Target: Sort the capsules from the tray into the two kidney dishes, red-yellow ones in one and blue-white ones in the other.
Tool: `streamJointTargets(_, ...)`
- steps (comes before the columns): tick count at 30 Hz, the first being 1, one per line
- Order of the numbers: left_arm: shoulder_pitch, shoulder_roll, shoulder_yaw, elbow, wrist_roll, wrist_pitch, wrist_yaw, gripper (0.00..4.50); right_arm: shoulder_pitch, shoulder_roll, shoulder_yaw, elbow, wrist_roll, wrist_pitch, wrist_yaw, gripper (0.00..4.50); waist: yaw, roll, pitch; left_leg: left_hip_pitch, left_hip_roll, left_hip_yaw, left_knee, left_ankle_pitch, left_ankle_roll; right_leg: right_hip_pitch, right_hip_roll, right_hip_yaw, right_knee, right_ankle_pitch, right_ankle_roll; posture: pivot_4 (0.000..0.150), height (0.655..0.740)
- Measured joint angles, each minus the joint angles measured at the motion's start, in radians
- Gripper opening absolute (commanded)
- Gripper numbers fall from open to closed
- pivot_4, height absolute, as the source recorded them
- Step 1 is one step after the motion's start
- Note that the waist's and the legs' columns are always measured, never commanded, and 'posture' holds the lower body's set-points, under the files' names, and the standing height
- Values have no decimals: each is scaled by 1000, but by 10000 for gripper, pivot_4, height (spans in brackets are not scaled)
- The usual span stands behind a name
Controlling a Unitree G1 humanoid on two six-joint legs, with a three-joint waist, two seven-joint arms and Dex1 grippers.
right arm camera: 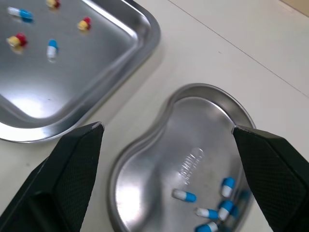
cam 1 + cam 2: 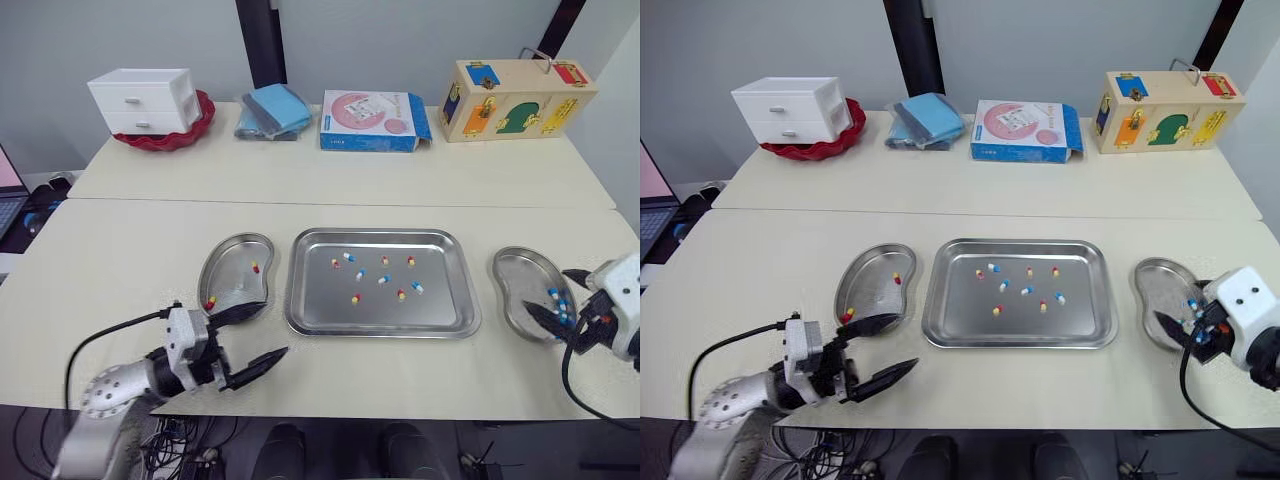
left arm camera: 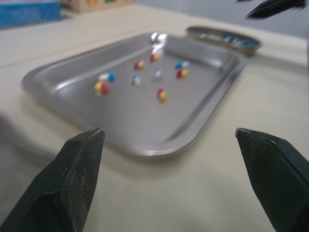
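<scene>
A steel tray (image 2: 300,300) in the middle of the near table holds several red-yellow and blue-white capsules (image 2: 384,279). The left kidney dish (image 2: 232,262) holds two red-yellow capsules (image 2: 255,267). Several blue-white capsules (image 1: 212,205) lie in the right kidney dish (image 2: 517,275). My left gripper (image 2: 250,338) hovers open near the table's front edge, just in front of the left dish, nothing between its fingers. Over the right dish's near end my right gripper (image 2: 563,306) stands open and empty.
On the far table are a white drawer unit on a red plate (image 2: 150,103), folded blue cloths (image 2: 273,110), a blue and pink box (image 2: 372,120) and a wooden latch box (image 2: 512,97). A laptop (image 2: 8,195) sits at the far left.
</scene>
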Motion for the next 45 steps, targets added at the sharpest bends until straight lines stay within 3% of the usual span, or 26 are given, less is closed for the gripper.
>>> streamJointTargets(4, 38, 55, 184, 93, -20, 71, 52, 45000, 123, 72, -18, -27, 31, -150, 52, 44829, 0, 0, 0, 0, 0, 1, 0, 0, 0, 0, 0, 0, 0, 0, 0, 1500, 7400)
streamJointTargets(8, 83, 57, 261, 202, 4, 64, 69, 45000, 255, 90, -52, 4, 39, -290, 125, 44829, 0, -1, -1, 1, 0, 1, 0, 0, 0, 1, -1, 0, 0, 0, 0, 1500, 7400)
streamJointTargets(15, 150, 60, 300, 281, 27, 59, 54, 45000, 326, 84, -162, 200, 42, -429, 176, 44829, 0, -4, -2, 7, 0, 2, -1, 0, 0, 5, -1, 1, -1, -1, 0, 1500, 7400)
streamJointTargets(20, 186, 58, 319, 284, 27, 44, 24, 45000, 330, -11, -214, 390, 46, -490, 250, 44829, -1, -4, -2, 12, 1, 5, -3, 0, 0, 9, -1, 3, -1, -2, -2, 1500, 7400)
streamJointTargets(29, 191, 42, 318, 277, 27, 40, 22, 45000, 313, -72, -213, 514, 42, -568, 307, 44829, -1, -4, -2, 13, 1, 5, -3, 0, 0, 11, -1, 3, -1, -2, -1, 1500, 7400)
streamJointTargets(36, 204, 30, 318, 273, 28, 22, 22, 45000, 337, -24, -183, 427, 46, -570, 284, 44829, -1, -3, -2, 14, 1, 5, -4, 0, 0, 11, -1, 3, -1, -2, -1, 1500, 7400)
streamJointTargets(45, 215, 16, 309, 238, 28, 28, 26, 45000, 304, 126, 80, 103, 56, -535, 151, 44829, 0, -2, -3, 14, 1, 5, -3, 0, -1, 11, -1, 3, -1, -2, -1, 1500, 7400)
